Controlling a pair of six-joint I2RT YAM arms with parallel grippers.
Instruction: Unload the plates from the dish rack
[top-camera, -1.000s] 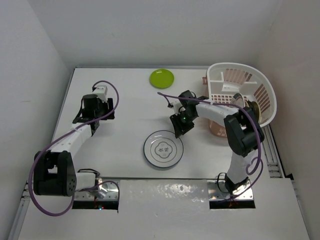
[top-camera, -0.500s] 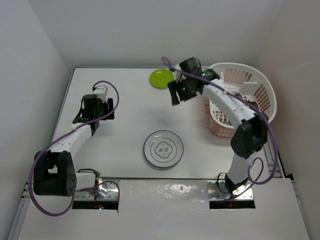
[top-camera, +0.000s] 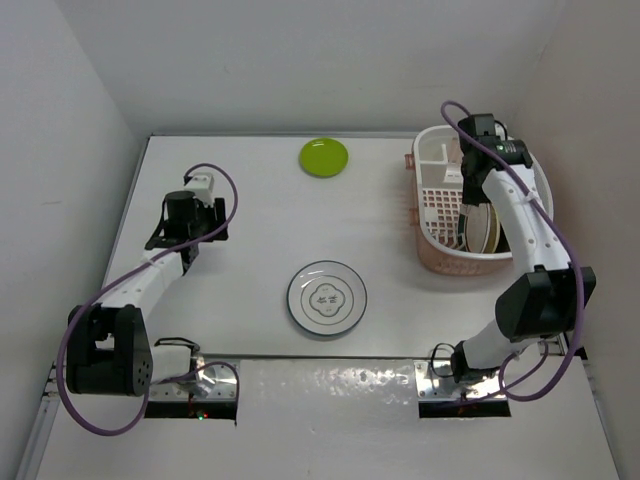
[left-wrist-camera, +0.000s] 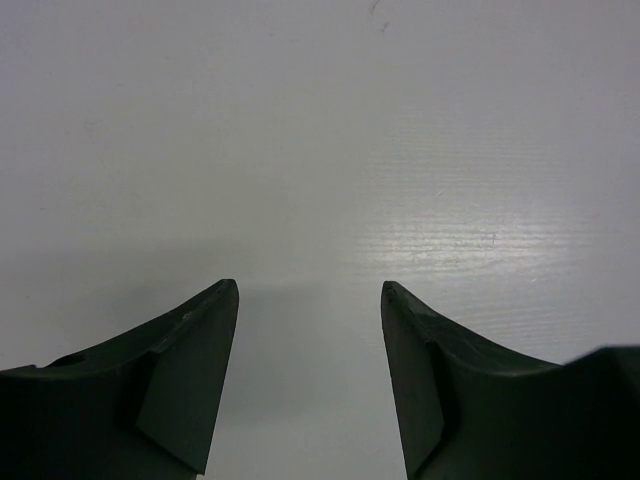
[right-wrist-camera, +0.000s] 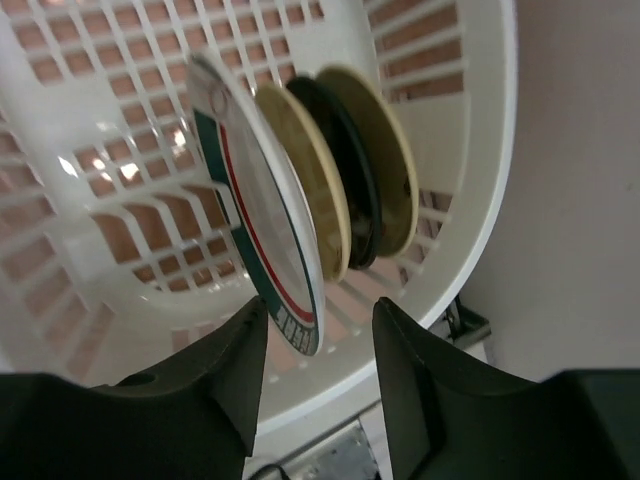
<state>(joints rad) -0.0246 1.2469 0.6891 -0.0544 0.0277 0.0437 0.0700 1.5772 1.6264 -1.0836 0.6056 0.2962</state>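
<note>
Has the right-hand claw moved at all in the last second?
Yes. The right gripper swung away from the white plate lying in the middle, going to the far right, and now hangs over the dish rack.

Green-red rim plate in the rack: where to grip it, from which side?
The green-red rim plate stands on edge in the dish rack, tan plate close behind. Pinch its top rim from above, one finger on each face.
</note>
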